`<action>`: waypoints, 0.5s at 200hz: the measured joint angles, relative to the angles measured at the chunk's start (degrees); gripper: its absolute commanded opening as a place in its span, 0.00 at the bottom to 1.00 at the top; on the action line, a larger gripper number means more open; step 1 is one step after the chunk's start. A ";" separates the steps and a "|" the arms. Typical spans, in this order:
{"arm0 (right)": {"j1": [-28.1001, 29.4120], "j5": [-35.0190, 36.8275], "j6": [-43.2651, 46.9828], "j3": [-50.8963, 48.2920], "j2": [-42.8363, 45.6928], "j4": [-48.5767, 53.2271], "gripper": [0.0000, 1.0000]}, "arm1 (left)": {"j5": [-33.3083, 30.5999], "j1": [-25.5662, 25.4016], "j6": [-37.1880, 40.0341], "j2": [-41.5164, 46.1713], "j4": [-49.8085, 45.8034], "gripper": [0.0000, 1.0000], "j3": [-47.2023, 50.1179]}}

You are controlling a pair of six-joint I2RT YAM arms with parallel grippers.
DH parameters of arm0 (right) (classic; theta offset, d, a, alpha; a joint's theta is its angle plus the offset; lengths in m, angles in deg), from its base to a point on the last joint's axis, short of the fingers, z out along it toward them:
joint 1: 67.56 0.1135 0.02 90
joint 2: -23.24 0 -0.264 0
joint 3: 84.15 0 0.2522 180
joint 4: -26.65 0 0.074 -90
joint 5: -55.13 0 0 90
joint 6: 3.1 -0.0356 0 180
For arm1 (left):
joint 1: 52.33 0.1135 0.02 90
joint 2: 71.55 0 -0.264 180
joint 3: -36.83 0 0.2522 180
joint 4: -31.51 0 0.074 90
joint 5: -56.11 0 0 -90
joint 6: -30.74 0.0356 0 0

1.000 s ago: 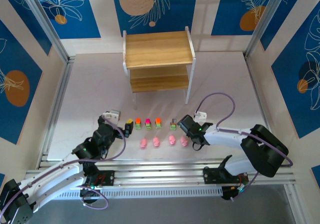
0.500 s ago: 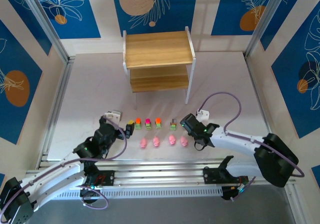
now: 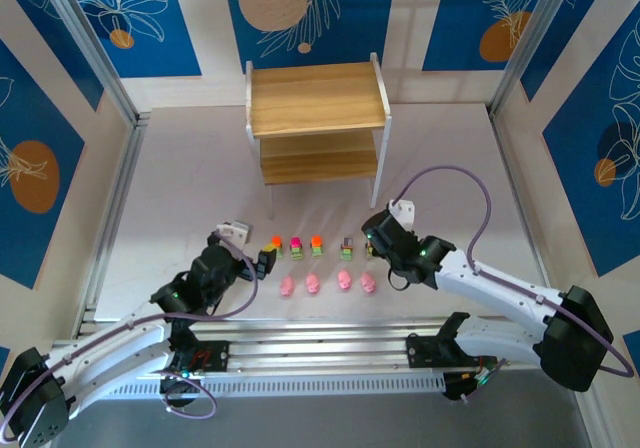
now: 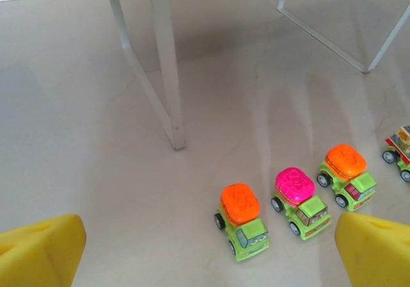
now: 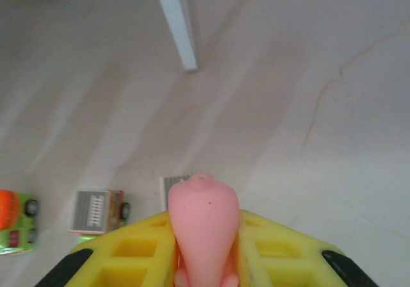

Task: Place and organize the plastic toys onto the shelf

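Pinching pink toy [image 5: 204,220], base hidden, right tool [image 5: 204,242]; left tool [image 4: 206,252] spread, tips cropped.

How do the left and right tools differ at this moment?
The left tool stands wide open; the right tool is shut. The left tool is empty; the right tool grips a pink toy between its pads. Both have yellow pads.

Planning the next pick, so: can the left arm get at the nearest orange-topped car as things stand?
Probably yes. The left tool stands open just short of that orange-topped car, with bare table between and the shelf leg farther off.
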 measured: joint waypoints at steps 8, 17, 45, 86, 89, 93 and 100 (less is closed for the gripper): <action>0.02 -0.04 1.09 1.51 -0.02 0.28 0.23 | 0.39 0.00 0.00 -0.61 0.22 1.00 0.00; 0.13 -0.13 2.10 2.82 -0.04 0.46 0.23 | 0.83 0.00 0.00 -1.20 0.55 1.00 -0.02; 0.52 -0.63 5.11 6.58 -0.57 0.81 0.23 | 1.70 0.00 0.00 -2.62 1.25 1.00 -0.04; 0.52 -0.72 6.78 7.06 -0.94 1.40 0.23 | 2.36 0.00 0.00 -2.84 1.31 1.00 -0.04; 0.52 -0.81 7.08 7.17 -0.98 1.44 0.23 | 2.45 0.00 0.00 -2.86 1.36 1.00 -0.04; 0.52 -1.01 8.07 8.28 -1.73 2.91 0.23 | 2.49 0.00 0.11 -3.08 1.51 1.00 -0.04; 0.52 -1.14 9.33 10.54 -3.28 3.58 0.23 | 2.56 0.00 0.44 -3.69 2.05 1.00 -0.17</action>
